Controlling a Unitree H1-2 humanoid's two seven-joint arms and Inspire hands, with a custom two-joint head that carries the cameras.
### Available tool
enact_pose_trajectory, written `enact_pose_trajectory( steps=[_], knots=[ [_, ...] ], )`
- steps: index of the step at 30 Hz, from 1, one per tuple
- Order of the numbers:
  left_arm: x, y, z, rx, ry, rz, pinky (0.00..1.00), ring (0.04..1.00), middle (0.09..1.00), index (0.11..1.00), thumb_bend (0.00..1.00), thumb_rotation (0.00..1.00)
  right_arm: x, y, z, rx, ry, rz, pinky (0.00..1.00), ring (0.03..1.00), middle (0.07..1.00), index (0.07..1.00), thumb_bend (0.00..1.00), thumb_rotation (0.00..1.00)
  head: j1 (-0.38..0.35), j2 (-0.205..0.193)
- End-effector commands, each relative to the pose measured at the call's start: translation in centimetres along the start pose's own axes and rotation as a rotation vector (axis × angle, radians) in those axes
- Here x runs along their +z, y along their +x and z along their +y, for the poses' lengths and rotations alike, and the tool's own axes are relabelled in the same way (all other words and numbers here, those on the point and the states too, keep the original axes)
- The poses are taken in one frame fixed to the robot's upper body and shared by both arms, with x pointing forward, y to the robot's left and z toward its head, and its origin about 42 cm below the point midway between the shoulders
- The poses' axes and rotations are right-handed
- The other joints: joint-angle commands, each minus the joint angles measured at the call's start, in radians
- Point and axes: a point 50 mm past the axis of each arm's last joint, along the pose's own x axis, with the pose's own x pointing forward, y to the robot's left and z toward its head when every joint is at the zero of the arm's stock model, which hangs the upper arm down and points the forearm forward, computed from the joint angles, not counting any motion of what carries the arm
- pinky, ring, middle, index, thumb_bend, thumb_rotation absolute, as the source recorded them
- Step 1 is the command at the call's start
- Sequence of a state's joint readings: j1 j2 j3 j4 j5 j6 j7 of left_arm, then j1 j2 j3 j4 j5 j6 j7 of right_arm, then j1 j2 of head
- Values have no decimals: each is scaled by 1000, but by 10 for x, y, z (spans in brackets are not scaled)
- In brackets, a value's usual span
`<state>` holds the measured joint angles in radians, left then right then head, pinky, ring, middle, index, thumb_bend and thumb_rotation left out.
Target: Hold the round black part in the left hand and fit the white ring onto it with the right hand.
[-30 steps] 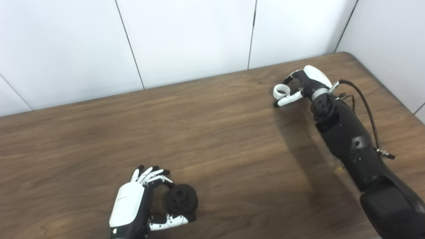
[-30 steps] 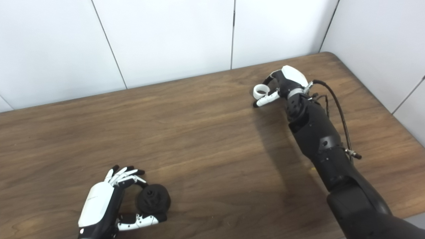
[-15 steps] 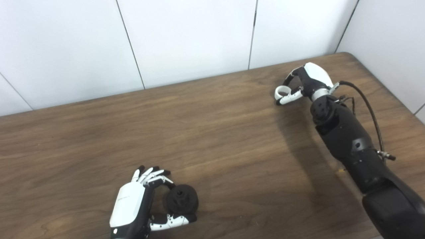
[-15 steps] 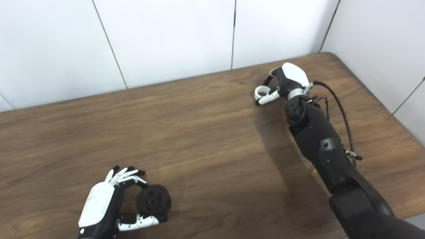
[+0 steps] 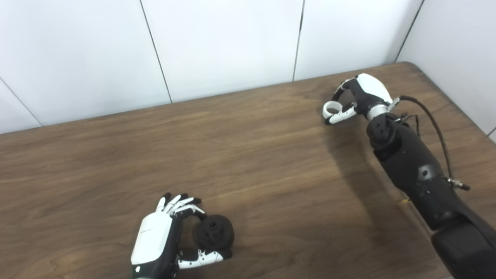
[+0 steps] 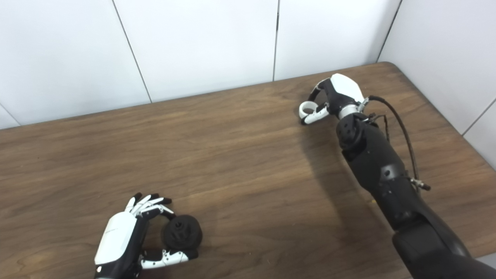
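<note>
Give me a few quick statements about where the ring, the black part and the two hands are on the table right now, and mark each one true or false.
1. The white ring is at the right hand, near the table's far right corner. True.
2. The round black part is by the left hand. True.
3. The ring is already fitted on the black part. False: they lie far apart.
4. The black part is next to the back wall. False: it is near the front edge.
</note>
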<state>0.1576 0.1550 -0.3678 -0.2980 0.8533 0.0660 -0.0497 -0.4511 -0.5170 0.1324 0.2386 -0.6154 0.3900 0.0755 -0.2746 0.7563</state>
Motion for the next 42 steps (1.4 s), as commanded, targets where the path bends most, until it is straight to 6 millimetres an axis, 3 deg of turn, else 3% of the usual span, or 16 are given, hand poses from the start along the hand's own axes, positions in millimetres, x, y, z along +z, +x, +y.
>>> enact_pose_trajectory(
  steps=[1,9,18,26,31,42],
  knots=[
    [2,-2,-7,-42,2,10,1000,880,781,484,524,51,20,-1,-37,-74,-25,-110,1000,974,856,487,522,131,9,0],
    [11,1,-12,-45,2,11,1000,880,782,484,524,50,72,-46,-48,18,15,-285,1000,973,859,485,524,136,61,9],
    [22,6,-17,-49,-12,16,1000,887,786,485,524,51,119,-122,-45,140,17,-538,1000,965,836,483,524,135,152,35],
    [33,14,-22,-41,-8,12,1000,890,789,484,524,52,134,-165,-37,240,29,-653,1000,967,834,483,524,136,234,70],
    [37,17,-24,-36,-5,15,1000,888,782,484,524,52,140,-183,-31,280,12,-717,1000,968,837,482,524,136,242,82],
    [40,21,-23,-34,2,16,1000,887,780,484,524,51,149,-206,-11,340,-49,-804,1000,985,843,482,524,135,247,102]
  ],
)
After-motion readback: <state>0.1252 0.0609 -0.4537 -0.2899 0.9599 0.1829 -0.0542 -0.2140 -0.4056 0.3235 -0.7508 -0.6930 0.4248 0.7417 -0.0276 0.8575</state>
